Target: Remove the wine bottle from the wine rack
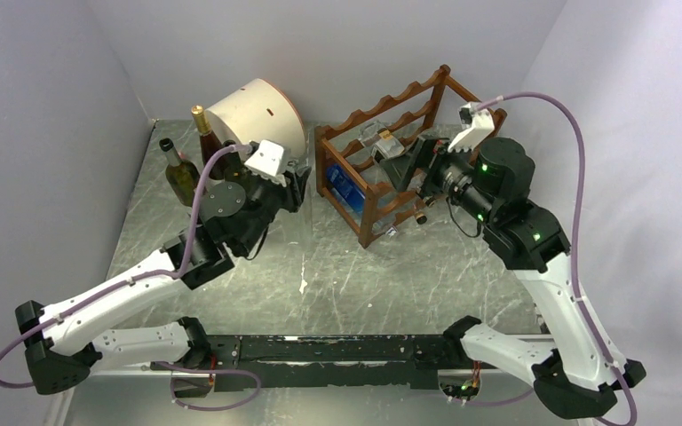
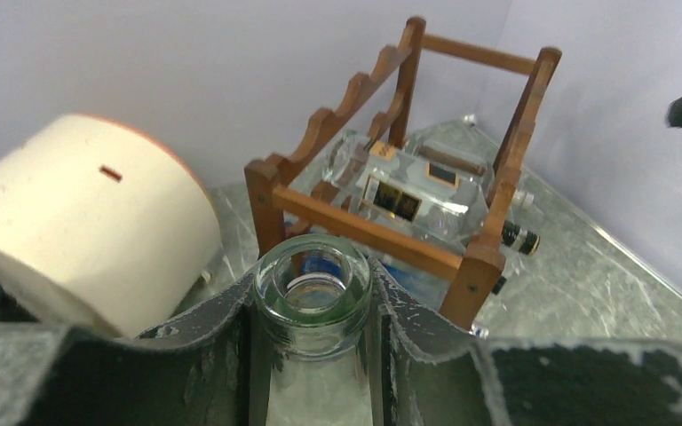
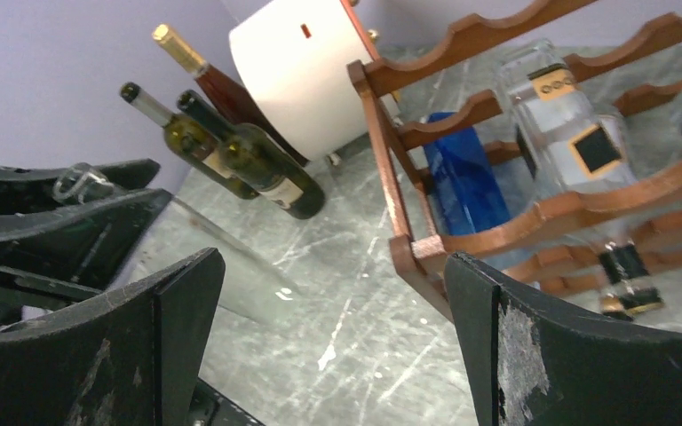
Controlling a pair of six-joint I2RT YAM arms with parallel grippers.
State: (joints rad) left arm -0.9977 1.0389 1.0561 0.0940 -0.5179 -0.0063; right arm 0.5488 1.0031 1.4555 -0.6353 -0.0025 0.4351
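By the wine rack [image 2: 368, 232], left end effector [image 2: 315, 297] clamps bottle [image 2: 313, 377].

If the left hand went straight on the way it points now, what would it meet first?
Most likely the reddish-brown wooden wine rack: its near end crossbar sits directly beyond the left hand, which grips a clear glass bottle by the neck. Depth is unclear from the wrist view.

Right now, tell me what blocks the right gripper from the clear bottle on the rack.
Nothing loose. Only a front rail of the wine rack crosses the clear bottle, ahead of the open right gripper.
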